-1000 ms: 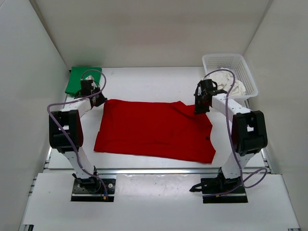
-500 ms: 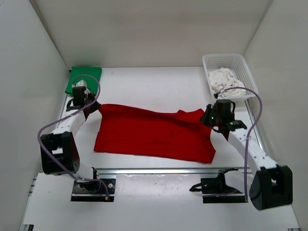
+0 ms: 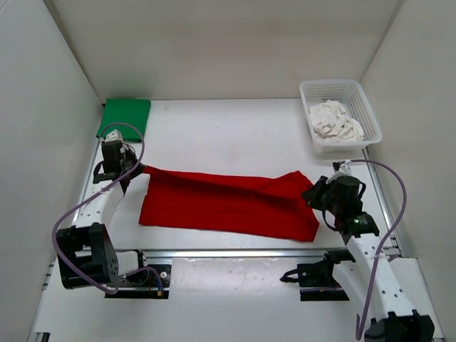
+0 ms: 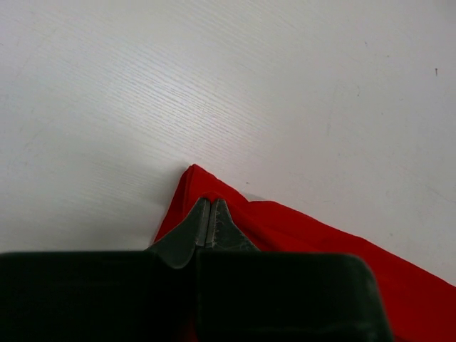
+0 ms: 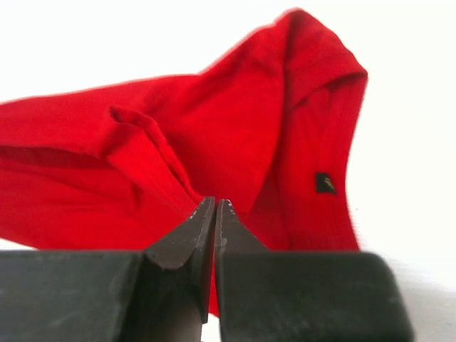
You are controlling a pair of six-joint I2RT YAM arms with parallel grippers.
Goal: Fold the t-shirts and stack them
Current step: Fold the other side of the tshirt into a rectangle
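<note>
Red t-shirt [image 3: 228,206] narrower front-to-back, long axis left-right

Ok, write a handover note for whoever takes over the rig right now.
Both closed: the left tool is shut on the red t-shirt at its far left corner, the right tool at its far right corner.
The red t-shirt lies in the middle of the table, its fold unfinished.
The green t-shirt sits folded at the far left corner.
The off-white t-shirt lies crumpled in the basket.
Left: finish red, fold off-white, stack all three.
</note>
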